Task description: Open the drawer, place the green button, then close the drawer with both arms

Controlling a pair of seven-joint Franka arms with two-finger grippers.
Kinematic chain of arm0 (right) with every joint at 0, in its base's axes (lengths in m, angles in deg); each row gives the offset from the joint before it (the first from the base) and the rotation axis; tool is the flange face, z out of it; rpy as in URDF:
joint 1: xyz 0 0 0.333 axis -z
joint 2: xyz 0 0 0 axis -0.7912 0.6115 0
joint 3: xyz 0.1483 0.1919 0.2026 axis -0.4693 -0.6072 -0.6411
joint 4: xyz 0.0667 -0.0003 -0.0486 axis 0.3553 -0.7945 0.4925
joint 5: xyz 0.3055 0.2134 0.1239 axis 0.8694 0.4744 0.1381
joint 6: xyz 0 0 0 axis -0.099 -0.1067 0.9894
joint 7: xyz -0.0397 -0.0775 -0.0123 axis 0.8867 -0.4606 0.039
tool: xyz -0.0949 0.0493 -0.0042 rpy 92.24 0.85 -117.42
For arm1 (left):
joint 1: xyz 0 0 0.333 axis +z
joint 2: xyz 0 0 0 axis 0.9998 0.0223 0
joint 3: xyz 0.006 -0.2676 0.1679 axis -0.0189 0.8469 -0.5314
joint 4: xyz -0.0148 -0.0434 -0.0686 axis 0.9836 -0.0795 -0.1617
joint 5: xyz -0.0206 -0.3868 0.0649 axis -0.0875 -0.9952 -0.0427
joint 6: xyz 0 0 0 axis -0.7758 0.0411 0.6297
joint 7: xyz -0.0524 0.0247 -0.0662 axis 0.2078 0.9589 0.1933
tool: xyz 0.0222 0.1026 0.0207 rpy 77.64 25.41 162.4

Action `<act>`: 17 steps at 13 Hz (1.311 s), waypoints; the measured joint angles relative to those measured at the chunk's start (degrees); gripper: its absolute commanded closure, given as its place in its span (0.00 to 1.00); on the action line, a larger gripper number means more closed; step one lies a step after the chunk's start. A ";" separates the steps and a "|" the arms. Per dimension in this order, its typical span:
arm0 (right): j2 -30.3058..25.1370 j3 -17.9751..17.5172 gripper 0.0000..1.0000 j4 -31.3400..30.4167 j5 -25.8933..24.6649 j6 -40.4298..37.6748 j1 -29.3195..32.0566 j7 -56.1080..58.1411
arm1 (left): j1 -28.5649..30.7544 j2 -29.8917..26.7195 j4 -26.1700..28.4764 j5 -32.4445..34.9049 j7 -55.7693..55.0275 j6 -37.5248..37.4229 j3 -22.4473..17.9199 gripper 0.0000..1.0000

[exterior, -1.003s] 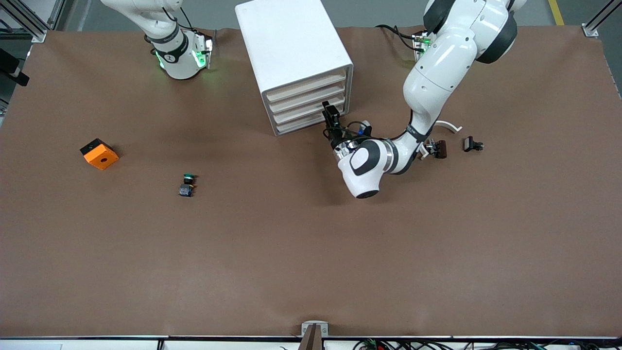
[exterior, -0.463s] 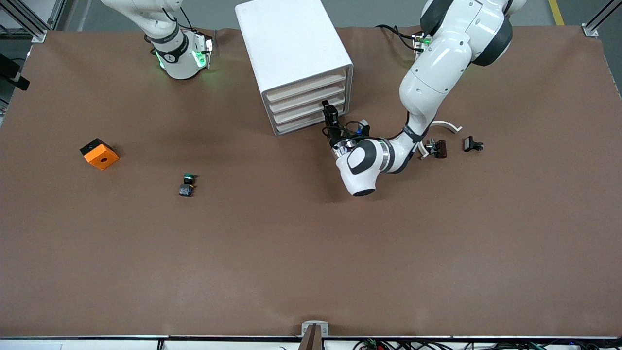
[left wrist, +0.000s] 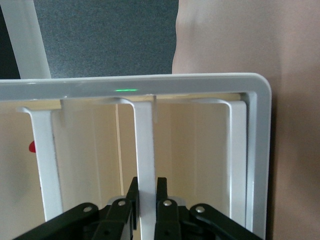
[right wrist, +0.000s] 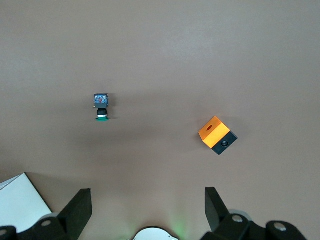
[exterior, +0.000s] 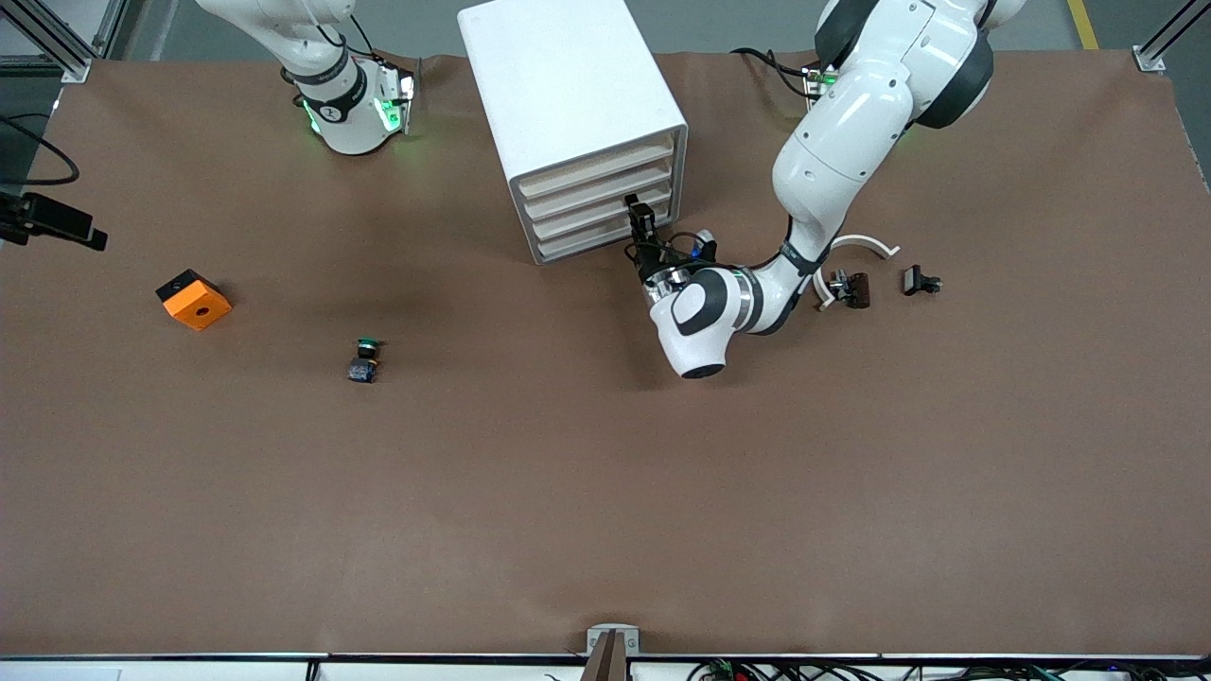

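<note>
Pinching the thin, stiff front lip of the drawer (left wrist: 145, 150) with my left gripper (left wrist: 145, 200) nearly closed, I judge it light and free-sliding, while my right gripper (right wrist: 145, 210) waits wide open, empty, over the table.

A robotics lab or test bench. Two white arms (exterior: 833, 161) are bolted at the far edge of a wide table (exterior: 605, 492) covered in plain brown sheeting, with aluminium frame posts (exterior: 57, 38) at the corners, grey floor around it, and loose cables (exterior: 757, 670) along the near edge. My black right gripper hangs over the table.
</note>
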 measured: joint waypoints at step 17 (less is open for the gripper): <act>8.31 -0.98 0.00 -14.19 0.16 27.88 -6.90 -13.10 | 5.25 -0.19 -1.39 1.73 -0.98 -1.70 -2.90 0.84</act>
